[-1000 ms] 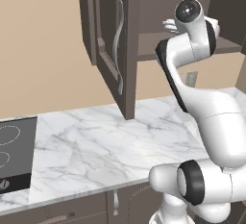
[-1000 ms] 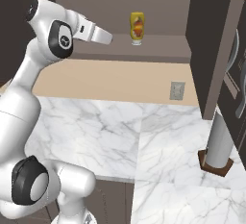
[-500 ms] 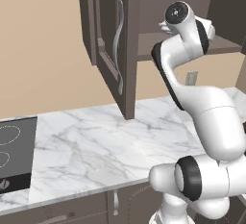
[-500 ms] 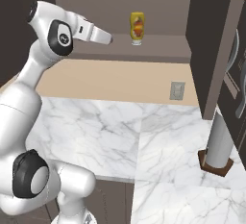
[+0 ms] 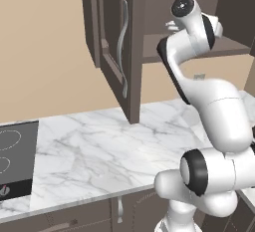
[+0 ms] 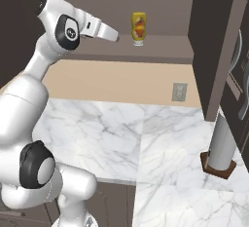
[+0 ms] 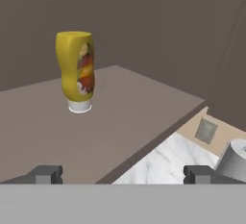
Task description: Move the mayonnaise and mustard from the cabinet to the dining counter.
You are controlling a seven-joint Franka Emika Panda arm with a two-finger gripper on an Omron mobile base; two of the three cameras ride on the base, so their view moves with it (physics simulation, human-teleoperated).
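Note:
The mustard is a yellow squeeze bottle with a colourful label, standing on its pale cap on the shelf of the open dark brown cabinet. My gripper is raised to shelf height, left of the bottle and apart from it. In the hand view the mustard stands up and to the left on the cabinet shelf, well beyond my gripper, whose fingertips are wide apart with nothing between them. The mayonnaise and the dining counter are out of view.
The cabinet's left door stands open over the marble worktop with a black cooktop. The right door is open too. A grey cylinder on a brown base stands at the right, near a wall outlet.
The arm's upper joints have turned, and the gripper has edged a little toward the mustard. The bottle has not moved.

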